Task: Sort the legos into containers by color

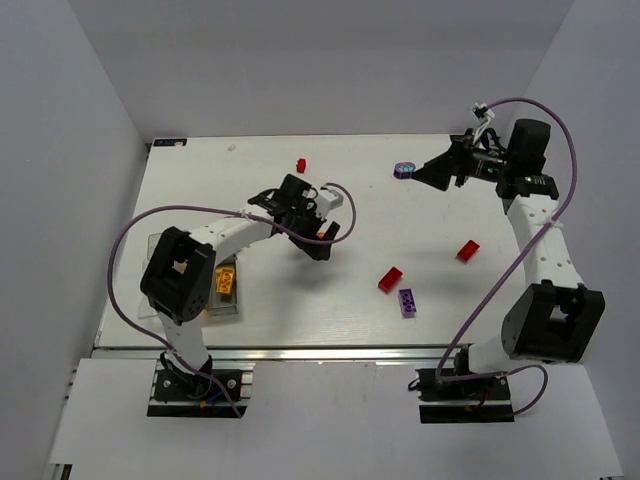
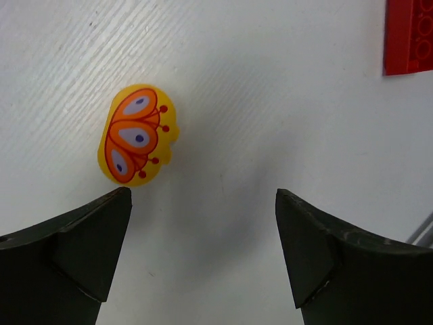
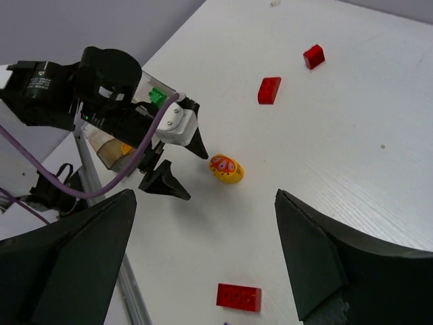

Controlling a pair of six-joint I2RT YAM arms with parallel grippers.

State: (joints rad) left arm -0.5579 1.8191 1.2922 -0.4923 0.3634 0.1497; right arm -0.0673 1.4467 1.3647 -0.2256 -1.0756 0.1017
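Tabletop (image 2: 284,101), yellow lego (image 2: 137,135) ahead of left tool (image 2: 203,196)

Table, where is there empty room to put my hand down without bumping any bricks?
Bare spots: the far left corner, between the table edge and the small red brick; and the near middle, between the containers and the near red brick. It is crowded on the right, where that brick, the purple brick and the right red brick lie close together.

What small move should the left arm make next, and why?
Probably shift the open left gripper toward the yellow rounded plastic piece with orange butterfly print: it lies loose on the table, off to one side, not centred between the jaws.
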